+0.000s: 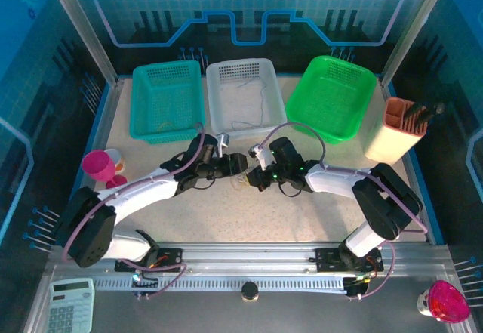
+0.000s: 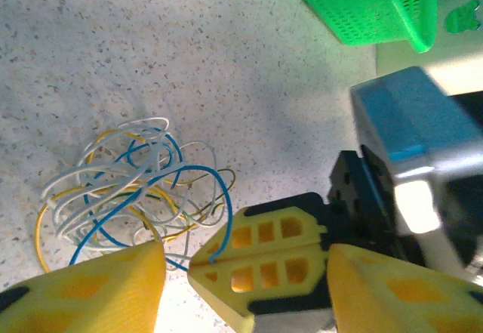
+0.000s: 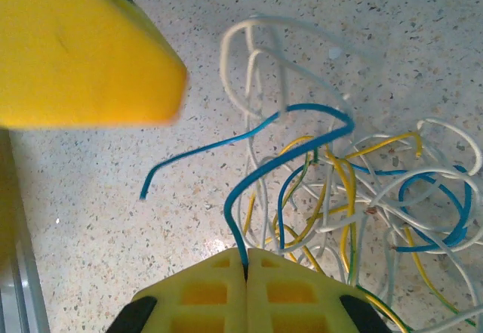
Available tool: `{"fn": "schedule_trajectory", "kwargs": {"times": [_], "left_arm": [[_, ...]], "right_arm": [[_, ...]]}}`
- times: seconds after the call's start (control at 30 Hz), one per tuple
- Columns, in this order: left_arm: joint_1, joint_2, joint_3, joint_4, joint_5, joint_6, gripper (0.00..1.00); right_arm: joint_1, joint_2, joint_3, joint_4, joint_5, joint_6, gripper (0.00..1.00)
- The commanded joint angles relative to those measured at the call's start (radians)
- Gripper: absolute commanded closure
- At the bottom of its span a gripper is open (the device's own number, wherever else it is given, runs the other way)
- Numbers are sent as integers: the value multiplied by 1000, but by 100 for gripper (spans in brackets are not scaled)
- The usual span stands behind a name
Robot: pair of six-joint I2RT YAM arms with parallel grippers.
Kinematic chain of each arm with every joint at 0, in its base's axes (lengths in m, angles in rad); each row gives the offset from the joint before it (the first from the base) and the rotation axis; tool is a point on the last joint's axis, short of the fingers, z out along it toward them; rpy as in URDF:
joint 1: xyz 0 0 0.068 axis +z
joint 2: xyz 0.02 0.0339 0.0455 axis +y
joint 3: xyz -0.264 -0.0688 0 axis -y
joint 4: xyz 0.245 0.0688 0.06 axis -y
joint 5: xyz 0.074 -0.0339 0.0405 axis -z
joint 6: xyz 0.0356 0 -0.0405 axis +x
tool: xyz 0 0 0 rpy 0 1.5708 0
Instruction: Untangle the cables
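Here, your right gripper point(image 3: 246, 271) is clamped tight on one blue wire point(image 3: 313, 108) of the cables point(image 3: 362, 197); the left wrist view shows your left gripper point(image 2: 245, 261) spread wide, empty, straddling it; overhead, the cables lie on the table point(image 1: 317, 214) between both arms, near the white basket point(image 1: 241, 65).

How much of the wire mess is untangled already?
Barely started. Done: one thin wire seems to lie in the white basket. In hand: the right gripper is shut on a blue wire, the left gripper open beside it. Left: the tangle of blue, white and yellow wires on the table is all knotted.
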Motion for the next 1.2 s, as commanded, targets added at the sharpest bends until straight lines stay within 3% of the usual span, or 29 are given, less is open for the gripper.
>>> {"fn": "schedule_trajectory", "kwargs": {"times": [0.0,0.1,0.27,0.47,0.63,1.17], "left_arm": [[25,-114,-6,-50,-56,-32,23],[55,-199,-65,-93,-104,-95,13],[83,-264,-187,-84,-111,-203,13],[64,-200,-285,105,-41,-305,29],[17,-126,-260,143,-64,-305,31],[-10,17,-222,265,-57,-329,48]], "right_arm": [[-15,17,6,23,-17,18,100],[-16,22,6,30,-22,28,100],[-16,23,9,32,-23,36,100],[-16,32,10,32,-22,38,100],[-16,39,10,37,-27,40,100],[-16,34,10,38,-33,39,100]]}}
